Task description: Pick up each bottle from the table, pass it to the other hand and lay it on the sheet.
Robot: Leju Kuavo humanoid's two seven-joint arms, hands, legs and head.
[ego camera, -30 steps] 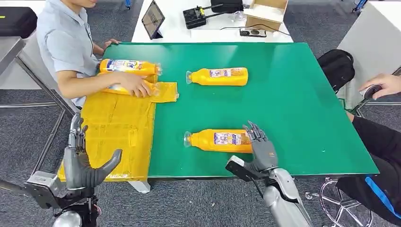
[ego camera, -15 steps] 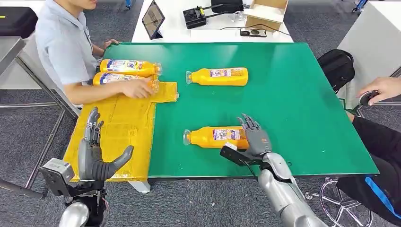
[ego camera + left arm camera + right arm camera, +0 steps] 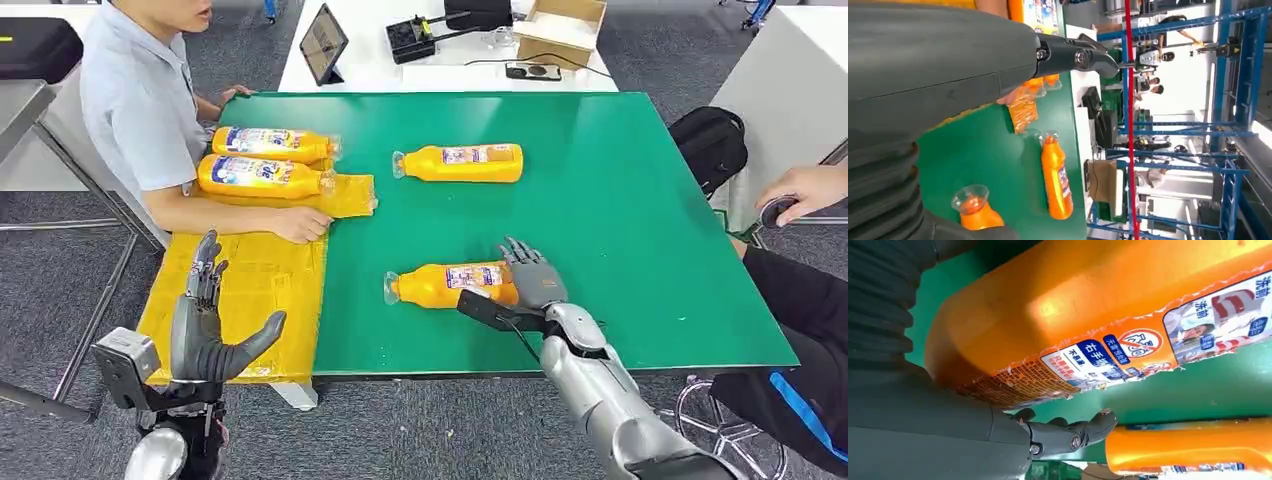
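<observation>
Here we see the right hand (image 3: 533, 280) lying on the base end of the nearest bottle (image 3: 450, 285), fingers nearly straight and reaching past the orange body while the bottle still rests on its side on the green table (image 3: 620, 220), cap pointing toward the yellow sheet (image 3: 250, 275). From the right wrist view the bottle (image 3: 1088, 315) sits hard against the hand, with the fingers reaching along its far side, yet the fingers have not closed around it.

Our left hand (image 3: 205, 335) hangs off the near left corner of the table, over the edge of the sheet, fingers spread and thumb out, holding nothing.

A second bottle (image 3: 460, 162) lies on its side farther back on the bare table, well apart from the first. Two more bottles (image 3: 262, 160) lie side by side at the far end of the sheet, caps toward the middle of the table. A person (image 3: 140, 110) sits at the left side, one hand (image 3: 300, 225) resting on the sheet just in front of those two bottles. Another person's hand (image 3: 805, 190) shows at the right edge, beside a black backpack (image 3: 710, 145). Behind the table stands a white desk (image 3: 370, 55) with a tablet (image 3: 323, 42) and a cardboard box (image 3: 560, 28).
</observation>
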